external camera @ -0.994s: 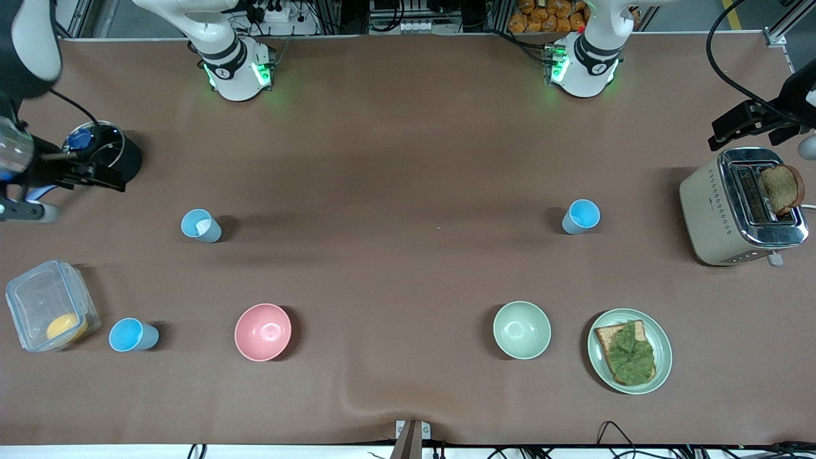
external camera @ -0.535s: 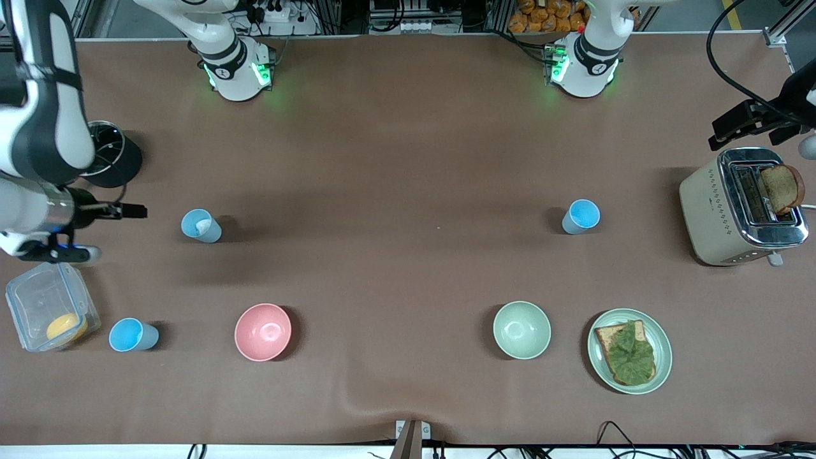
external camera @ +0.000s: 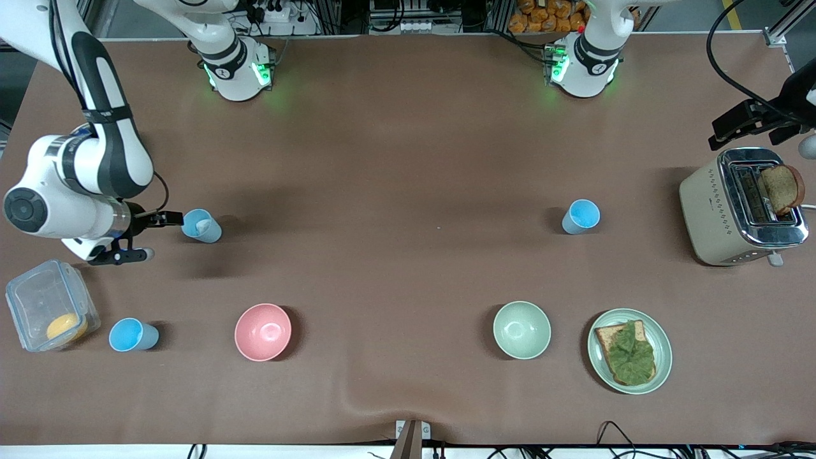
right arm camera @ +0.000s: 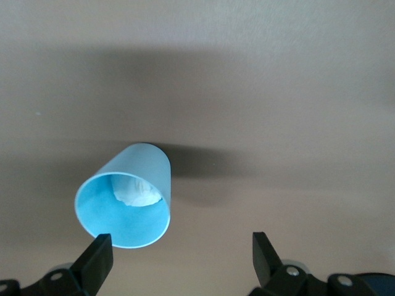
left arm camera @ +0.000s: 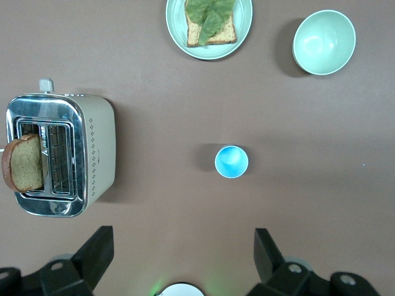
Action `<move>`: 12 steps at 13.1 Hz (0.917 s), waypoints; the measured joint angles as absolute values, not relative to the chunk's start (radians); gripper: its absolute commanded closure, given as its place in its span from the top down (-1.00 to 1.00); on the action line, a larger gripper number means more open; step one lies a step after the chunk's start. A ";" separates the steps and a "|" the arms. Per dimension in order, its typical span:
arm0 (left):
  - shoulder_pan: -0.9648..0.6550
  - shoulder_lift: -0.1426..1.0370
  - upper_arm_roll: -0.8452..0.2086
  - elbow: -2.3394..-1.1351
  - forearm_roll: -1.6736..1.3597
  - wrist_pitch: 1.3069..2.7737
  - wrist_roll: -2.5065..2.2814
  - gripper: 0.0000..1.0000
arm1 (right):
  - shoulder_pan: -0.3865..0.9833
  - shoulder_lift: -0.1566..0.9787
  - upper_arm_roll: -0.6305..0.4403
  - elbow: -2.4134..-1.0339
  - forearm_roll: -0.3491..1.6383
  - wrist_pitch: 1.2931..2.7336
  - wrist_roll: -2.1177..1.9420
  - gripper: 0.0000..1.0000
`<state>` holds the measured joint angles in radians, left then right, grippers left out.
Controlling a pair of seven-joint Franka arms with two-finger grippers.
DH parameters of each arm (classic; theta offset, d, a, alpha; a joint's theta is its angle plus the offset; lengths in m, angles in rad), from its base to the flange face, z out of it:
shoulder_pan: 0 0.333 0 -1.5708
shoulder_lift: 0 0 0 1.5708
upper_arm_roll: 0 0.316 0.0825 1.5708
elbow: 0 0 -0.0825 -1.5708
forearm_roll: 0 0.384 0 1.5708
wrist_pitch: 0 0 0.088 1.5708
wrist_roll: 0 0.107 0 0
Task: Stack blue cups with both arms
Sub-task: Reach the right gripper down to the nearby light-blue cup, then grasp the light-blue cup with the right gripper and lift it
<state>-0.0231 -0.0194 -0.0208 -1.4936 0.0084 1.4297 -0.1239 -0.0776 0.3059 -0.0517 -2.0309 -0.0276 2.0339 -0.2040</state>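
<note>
Brown worktop (external camera: 408,146) bearing three small blue plastic tumblers: pale grey-blue cup (external camera: 201,225), upright; bright sky-blue cup (external camera: 580,217) toward the left arm's end; third sky-blue cup (external camera: 132,335), nearer the camera than the pale cup. Right gripper (external camera: 148,237), jaws wide, just beside the pale cup. Left gripper (left arm camera: 182,259), jaws wide, empty, waits high above the worktop.
</note>
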 measured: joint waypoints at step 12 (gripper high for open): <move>-0.023 -0.021 -0.021 -1.494 0.008 1.427 -0.124 1.00 | -0.079 0.395 -0.049 -2.042 0.042 2.060 -0.208 -1.00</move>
